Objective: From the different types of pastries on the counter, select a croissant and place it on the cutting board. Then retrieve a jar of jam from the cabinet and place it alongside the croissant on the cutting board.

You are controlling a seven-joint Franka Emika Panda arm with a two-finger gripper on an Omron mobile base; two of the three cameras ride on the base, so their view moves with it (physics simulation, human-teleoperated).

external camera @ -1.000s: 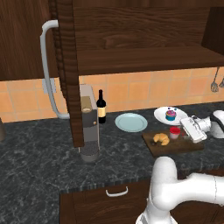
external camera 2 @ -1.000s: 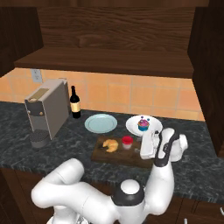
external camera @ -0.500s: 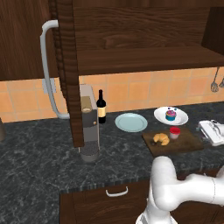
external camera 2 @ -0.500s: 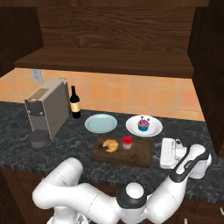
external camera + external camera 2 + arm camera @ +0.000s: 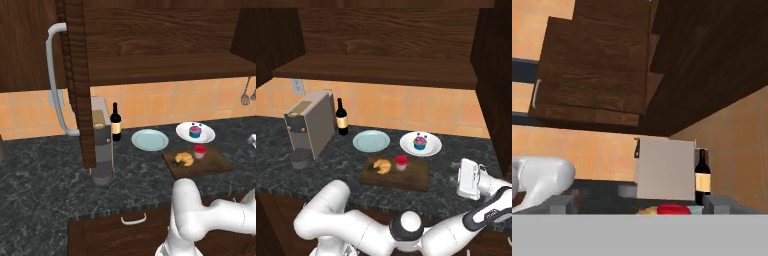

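Observation:
The croissant (image 5: 184, 158) (image 5: 383, 166) lies on the dark cutting board (image 5: 212, 163) (image 5: 413, 176), with the red-lidded jar of jam (image 5: 200, 151) (image 5: 401, 162) upright just right of it. Behind the board, the cupcake (image 5: 195, 131) (image 5: 419, 142) sits on a white plate. My gripper (image 5: 466, 179) hangs over the counter (image 5: 45, 185) to the right of the board, apart from the jar. In the hand view my gripper (image 5: 638, 202) is open with its fingers wide apart and nothing between them, and the jar's red lid (image 5: 673, 209) shows low ahead. The cabinet (image 5: 160, 50) is open.
The cabinet door (image 5: 76, 75) with its curved grey handle (image 5: 55, 80) juts out over a coffee machine (image 5: 101, 140) (image 5: 308, 125). A wine bottle (image 5: 115, 122) (image 5: 342, 117) and a pale blue plate (image 5: 150, 139) (image 5: 371, 140) stand behind the board. Utensils hang at the far right (image 5: 245, 95).
The gripper has pulled back to the right, away from the jar on the board, and its fingers have spread wider. Jar, croissant and cupcake have stayed put.

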